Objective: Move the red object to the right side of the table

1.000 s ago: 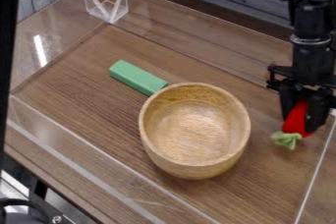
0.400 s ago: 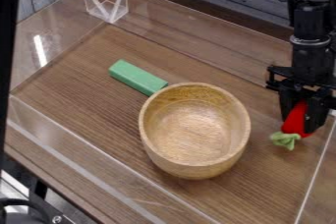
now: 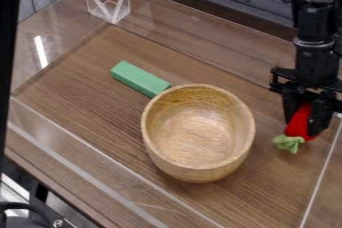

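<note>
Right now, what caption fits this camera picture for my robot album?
Robot gripper shut on the red strawberry toy at the table's right side, beside a wooden bowl and green block.

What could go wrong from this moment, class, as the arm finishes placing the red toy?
1. The hand is shut on the red toy close to the clear wall; a sideways move could knock that wall.
2. Only the toy's green end is at the table; on release it might roll toward the bowl.
</note>
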`<act>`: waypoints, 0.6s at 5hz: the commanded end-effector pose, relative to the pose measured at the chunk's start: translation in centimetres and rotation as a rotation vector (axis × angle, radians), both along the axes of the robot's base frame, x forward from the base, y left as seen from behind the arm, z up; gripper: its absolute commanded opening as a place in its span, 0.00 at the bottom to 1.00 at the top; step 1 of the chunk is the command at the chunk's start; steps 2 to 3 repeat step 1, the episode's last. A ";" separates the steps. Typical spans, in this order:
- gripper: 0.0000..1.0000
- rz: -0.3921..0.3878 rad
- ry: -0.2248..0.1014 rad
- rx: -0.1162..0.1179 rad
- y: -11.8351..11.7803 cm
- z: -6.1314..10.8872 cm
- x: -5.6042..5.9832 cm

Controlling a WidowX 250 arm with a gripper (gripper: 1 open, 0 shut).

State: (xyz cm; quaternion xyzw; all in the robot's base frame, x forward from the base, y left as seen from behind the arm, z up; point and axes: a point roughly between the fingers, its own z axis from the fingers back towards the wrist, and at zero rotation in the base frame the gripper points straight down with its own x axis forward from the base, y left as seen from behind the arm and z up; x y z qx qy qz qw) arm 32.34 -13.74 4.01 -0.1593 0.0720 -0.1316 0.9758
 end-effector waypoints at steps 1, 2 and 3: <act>0.00 0.006 -0.035 -0.005 0.4 1.0 0.4; 0.00 0.006 -0.035 -0.005 0.4 1.0 0.4; 0.00 0.006 -0.035 -0.005 0.4 1.0 0.4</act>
